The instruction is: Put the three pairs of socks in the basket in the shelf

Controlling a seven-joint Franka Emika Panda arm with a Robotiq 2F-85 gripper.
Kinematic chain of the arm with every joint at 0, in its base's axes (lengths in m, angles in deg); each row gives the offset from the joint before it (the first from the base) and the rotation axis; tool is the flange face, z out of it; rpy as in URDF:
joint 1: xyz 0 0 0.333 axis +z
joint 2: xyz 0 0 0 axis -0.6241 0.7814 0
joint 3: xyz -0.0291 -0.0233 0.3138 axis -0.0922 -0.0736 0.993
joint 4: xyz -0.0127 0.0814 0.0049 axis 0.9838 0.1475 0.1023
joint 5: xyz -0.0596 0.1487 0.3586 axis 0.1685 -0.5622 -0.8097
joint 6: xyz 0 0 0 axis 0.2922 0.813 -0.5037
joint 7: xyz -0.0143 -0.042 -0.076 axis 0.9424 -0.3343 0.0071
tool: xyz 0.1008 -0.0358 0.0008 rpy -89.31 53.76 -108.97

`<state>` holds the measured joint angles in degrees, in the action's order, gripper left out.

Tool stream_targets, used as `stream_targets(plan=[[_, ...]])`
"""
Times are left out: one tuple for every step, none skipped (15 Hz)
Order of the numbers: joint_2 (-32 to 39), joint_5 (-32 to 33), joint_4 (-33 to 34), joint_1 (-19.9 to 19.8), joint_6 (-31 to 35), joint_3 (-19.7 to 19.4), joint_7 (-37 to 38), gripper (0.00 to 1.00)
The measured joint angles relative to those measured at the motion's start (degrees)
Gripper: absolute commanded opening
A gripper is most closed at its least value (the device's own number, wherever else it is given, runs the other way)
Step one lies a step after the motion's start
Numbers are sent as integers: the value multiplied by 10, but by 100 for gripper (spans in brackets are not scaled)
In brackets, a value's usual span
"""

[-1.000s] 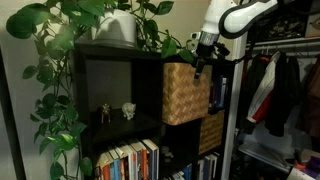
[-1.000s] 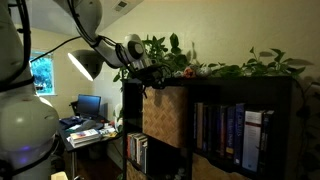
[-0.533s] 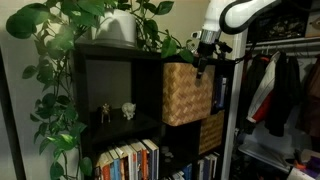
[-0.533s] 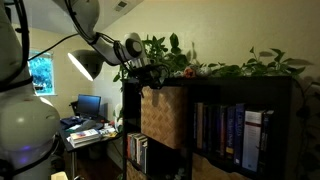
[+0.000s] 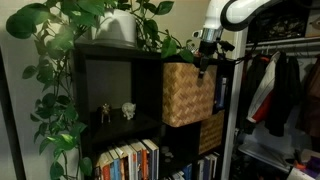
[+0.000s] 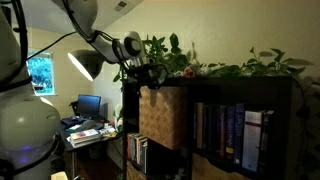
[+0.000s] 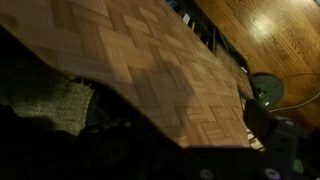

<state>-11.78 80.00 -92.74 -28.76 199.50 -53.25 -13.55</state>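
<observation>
Up at the shelf (image 5: pixel 115 50) top, I see my tool (image 5: pixel 201 62) spread wide beside the basket (image 5: pixel 186 93) rim.

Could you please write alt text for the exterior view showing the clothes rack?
The gripper of a white robot arm hangs at the top edge of a tan woven wicker basket that juts from an upper compartment of a tall black cube shelf. Leafy green plants drape over the shelf, books fill a lower compartment, and clothes hang on a rack at right.

Leafy plant (image 5: pixel 50 70), books (image 5: pixel 130 160), figurines (image 5: pixel 128 110), hanging clothes (image 5: pixel 280 95).
</observation>
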Motion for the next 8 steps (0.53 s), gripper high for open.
stream_targets(plan=[[-1,-1,0,0,-2,0,0,100],[-1,-1,0,0,-3,0,0,100],[-2,-1,0,0,-3,0,0,100],[-2,-1,0,0,-4,0,0,100],[-2,-1,0,0,-4,0,0,100],[-3,-1,0,0,-4,0,1,100],[-3,1,0,-1,-3,0,5,100],[-4,5,2,-2,-3,0,14,100]])
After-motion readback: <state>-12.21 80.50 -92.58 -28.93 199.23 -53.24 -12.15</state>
